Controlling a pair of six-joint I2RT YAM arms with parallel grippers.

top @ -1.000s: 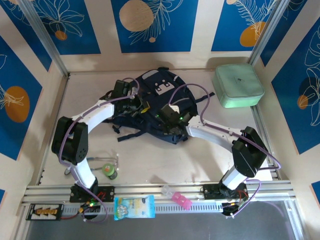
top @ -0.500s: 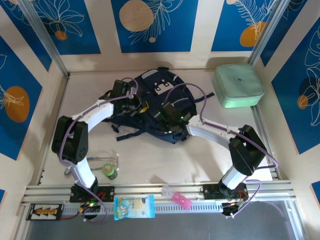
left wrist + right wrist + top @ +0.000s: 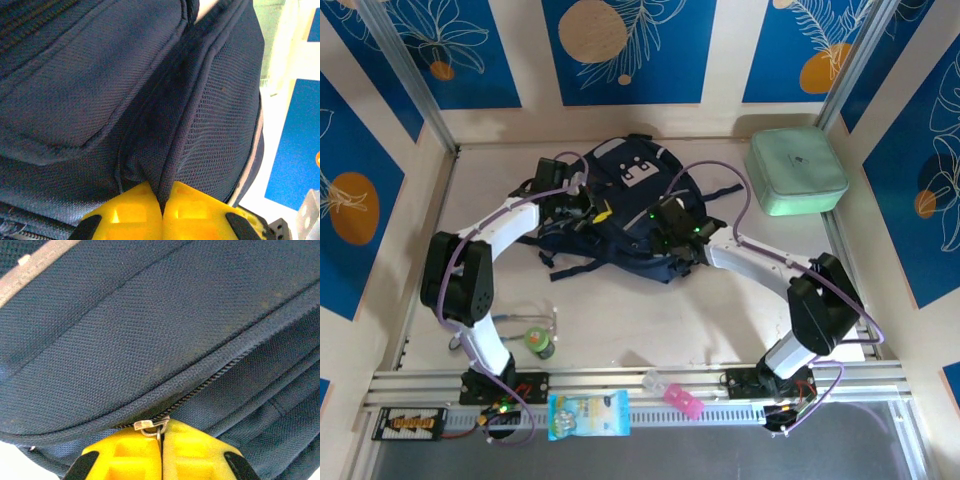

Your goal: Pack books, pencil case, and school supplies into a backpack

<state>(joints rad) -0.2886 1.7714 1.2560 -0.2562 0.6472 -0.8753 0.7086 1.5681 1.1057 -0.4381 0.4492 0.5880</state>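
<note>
The navy-blue backpack (image 3: 632, 190) lies mid-table, its grey-white face patch facing up. My left gripper (image 3: 596, 212) is at its left side. In the left wrist view this gripper (image 3: 162, 200) is shut on a raised fold of the backpack's fabric (image 3: 170, 150) along a seam. My right gripper (image 3: 667, 232) is over the backpack's near right part. In the right wrist view it (image 3: 161, 435) is shut on the metal zipper pull (image 3: 150, 426), and the zipper line (image 3: 210, 380) runs away up to the right. The books are out of view.
A mint-green rounded square case (image 3: 797, 170) sits at the back right. A small green round item (image 3: 540, 343) lies near the left arm's base. A pale blue packet (image 3: 588, 413) and a pink item (image 3: 678, 395) rest on the front rail.
The backpack has shifted slightly toward the far wall and to the left. The left gripper moved with it and the right one moved to the right, both still holding on. The right arm's elbow swung outward to the right.
</note>
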